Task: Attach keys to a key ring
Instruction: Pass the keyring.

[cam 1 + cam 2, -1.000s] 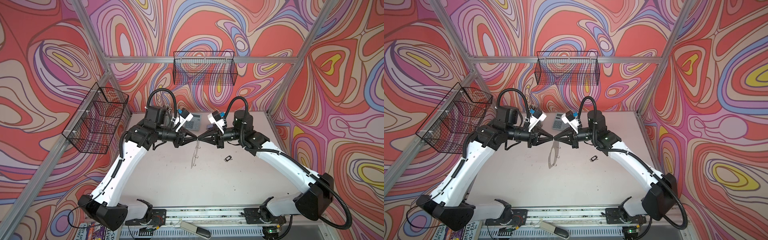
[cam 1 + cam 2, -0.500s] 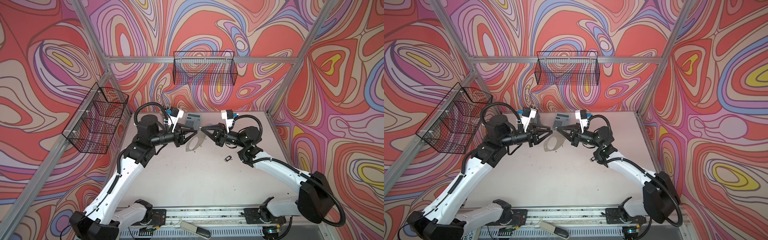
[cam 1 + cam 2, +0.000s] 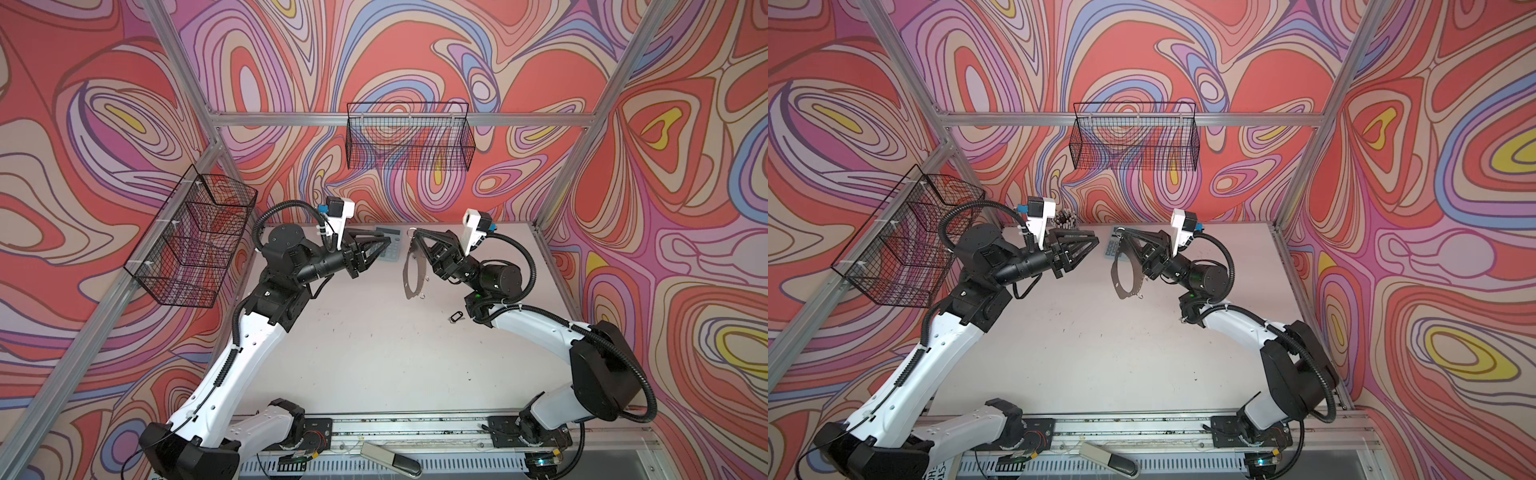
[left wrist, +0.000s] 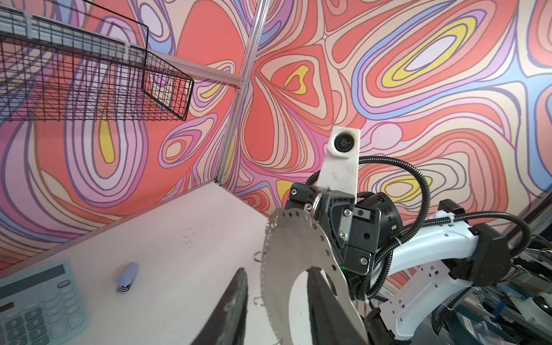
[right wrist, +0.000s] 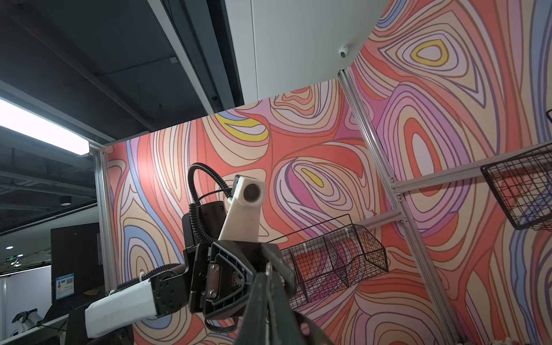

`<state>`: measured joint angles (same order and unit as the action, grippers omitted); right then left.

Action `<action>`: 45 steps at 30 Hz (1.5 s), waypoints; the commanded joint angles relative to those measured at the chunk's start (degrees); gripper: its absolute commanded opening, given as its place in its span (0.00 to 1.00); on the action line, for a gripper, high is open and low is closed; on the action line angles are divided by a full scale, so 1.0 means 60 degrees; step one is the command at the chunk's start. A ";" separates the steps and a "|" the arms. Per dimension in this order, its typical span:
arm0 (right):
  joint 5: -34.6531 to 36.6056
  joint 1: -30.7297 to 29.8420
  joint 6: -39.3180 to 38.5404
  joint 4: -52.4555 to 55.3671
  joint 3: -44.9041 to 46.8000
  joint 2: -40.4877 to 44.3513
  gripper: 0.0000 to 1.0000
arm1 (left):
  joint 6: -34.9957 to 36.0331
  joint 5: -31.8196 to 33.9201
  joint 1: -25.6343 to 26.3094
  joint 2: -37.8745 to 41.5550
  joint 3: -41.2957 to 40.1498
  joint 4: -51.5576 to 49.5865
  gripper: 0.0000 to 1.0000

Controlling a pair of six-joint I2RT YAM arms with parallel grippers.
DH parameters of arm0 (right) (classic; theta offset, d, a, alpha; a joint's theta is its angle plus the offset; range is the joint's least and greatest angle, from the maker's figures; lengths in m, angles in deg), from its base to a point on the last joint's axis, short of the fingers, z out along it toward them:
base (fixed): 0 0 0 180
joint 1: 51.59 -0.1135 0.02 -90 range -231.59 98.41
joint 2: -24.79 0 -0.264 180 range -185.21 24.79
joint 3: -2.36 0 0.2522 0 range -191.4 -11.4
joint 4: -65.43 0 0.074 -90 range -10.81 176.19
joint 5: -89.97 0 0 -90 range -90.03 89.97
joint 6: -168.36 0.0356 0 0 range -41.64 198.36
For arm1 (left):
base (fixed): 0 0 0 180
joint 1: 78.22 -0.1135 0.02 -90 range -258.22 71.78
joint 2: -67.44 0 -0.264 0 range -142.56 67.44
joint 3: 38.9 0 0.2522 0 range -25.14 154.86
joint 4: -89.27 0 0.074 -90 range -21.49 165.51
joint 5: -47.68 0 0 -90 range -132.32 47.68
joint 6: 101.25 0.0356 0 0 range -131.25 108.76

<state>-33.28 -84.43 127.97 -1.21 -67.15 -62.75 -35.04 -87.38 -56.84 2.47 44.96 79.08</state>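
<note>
The key ring (image 3: 412,272) is a flat oval band with a dotted rim and small wire loops. It hangs in the air over the back of the table, also seen in a top view (image 3: 1124,276). My right gripper (image 3: 415,235) is shut on its upper end, and its closed fingers (image 5: 268,279) pinch a small wire loop there. My left gripper (image 3: 388,242) stands open a short way to the ring's left, not touching it. In the left wrist view the band (image 4: 286,248) shows beyond the two spread fingers (image 4: 236,301). The keys (image 3: 456,316), a small black tag with a silver key, lie on the table by the right arm.
A grey calculator (image 4: 38,304) lies at the back of the table beyond the left gripper, with a small pale-blue stapler (image 4: 127,276) near it. A cup of pencils (image 3: 1065,218) stands in the back left corner. Wire baskets hang on the back wall (image 3: 409,139) and the left wall (image 3: 191,241).
The left jaws have widened and come off the ring. Both arms have swung towards the back, and the ring, edge-on before, now hangs more face-on from the right gripper alone.
</note>
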 commanded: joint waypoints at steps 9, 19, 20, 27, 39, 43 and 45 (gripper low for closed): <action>0.0342 -0.0262 0.1610 -0.2066 -0.0478 -0.0865 0.00 | -0.1706 -0.0397 0.0484 -0.0378 -0.0510 0.3334 0.37; 0.0335 -0.0474 0.1445 -0.1966 -0.0405 -0.0732 0.00 | -0.1381 -0.0011 0.0905 -0.0593 -0.0608 0.3291 0.35; 0.0335 -0.0474 0.1455 -0.1973 -0.0385 -0.0724 0.00 | -0.1361 0.0034 0.0908 -0.0584 -0.0607 0.3259 0.35; 0.0364 -0.0482 0.1306 -0.1912 -0.0209 -0.0528 0.00 | -0.1398 -0.0216 0.0972 -0.0667 -0.0676 0.3371 0.17; -0.0113 -0.0358 0.0358 -0.0415 0.0189 0.0191 0.21 | -0.0063 -0.0121 0.1008 -0.0386 -0.0002 0.1266 0.00; -0.0962 0.0247 -0.1020 0.3011 0.0008 0.1271 0.24 | 0.1279 -0.0340 0.0992 -0.0446 0.0923 -0.1092 0.00; -0.1486 0.0518 -0.1786 0.4688 -0.0206 0.1722 0.24 | 0.1988 -0.0433 0.0977 -0.0494 0.1473 -0.2322 0.00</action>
<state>-37.04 -82.94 125.00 11.79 -66.67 -55.78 -31.43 -88.40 -50.83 -1.18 49.25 77.16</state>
